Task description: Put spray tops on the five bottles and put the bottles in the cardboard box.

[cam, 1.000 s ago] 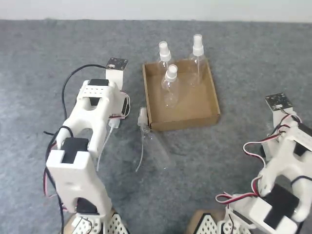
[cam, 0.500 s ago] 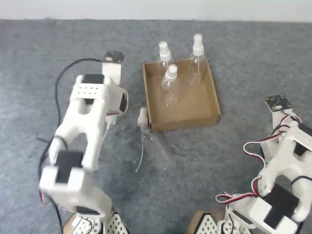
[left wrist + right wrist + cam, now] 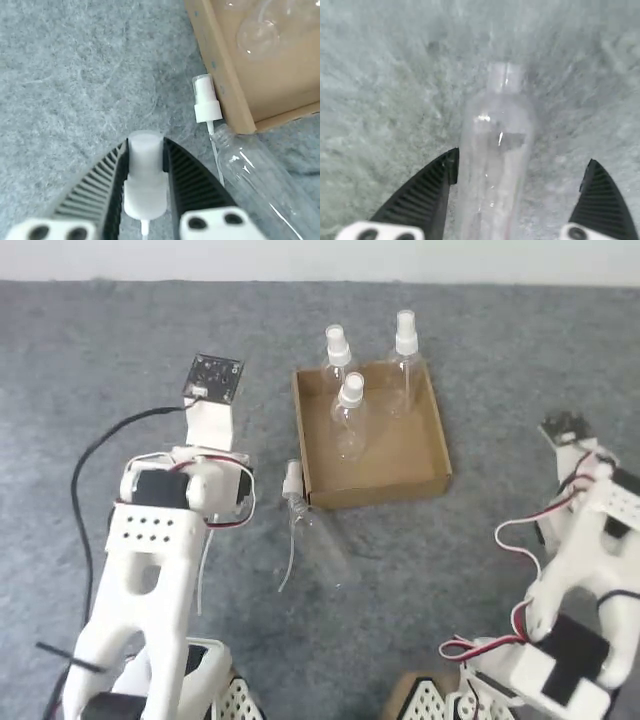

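Note:
My left gripper (image 3: 145, 146) is shut on a white spray top (image 3: 145, 176) and holds it above the grey carpet. Near it a clear bottle (image 3: 252, 167) and a loose spray top lie against the cardboard box (image 3: 325, 495). In the box are three bottles with tops: two upright at the back (image 3: 337, 348) (image 3: 405, 338) and one in the middle (image 3: 349, 412). My right gripper (image 3: 522, 157) is open, and a clear bottle without a top (image 3: 496, 150) lies on the carpet between its fingers. In the high view the right arm (image 3: 585, 550) covers that bottle.
Grey carpet covers the whole table. The left arm (image 3: 160, 540) stands left of the box, with its cable (image 3: 85, 480) looping out to the left. The lying bottle (image 3: 315, 532) occupies the floor in front of the box's near left corner.
The left arm has drawn back toward its base and its wrist has tipped up, carrying the spray top. The right arm has shifted slightly.

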Motion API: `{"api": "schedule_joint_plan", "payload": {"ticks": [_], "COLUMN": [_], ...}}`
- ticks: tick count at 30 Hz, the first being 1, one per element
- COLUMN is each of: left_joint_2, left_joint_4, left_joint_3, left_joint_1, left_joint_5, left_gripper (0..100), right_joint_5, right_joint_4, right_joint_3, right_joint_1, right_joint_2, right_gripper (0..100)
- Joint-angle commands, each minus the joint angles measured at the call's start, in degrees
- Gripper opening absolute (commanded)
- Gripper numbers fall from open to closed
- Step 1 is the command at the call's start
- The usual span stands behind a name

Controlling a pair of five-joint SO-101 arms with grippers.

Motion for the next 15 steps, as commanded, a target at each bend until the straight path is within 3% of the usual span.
{"api": "schedule_joint_plan", "payload": {"ticks": [1,15], "left_joint_2": [-3.16,-3.16], "left_joint_4": [-2.02,-2.02], "left_joint_3": [0.22,0.31], "left_joint_1": [0.44,0.44], "left_joint_5": [0.53,0.62], "left_gripper": [1,1], "right_joint_5": [-2.99,-2.90], "right_joint_4": [2.86,2.59], "right_joint_3": [-8.09,-11.78], "right_joint_1": [-1.71,-2.07], "right_joint_2": [1.54,14.90], "right_gripper": [30.3,13.5]}}
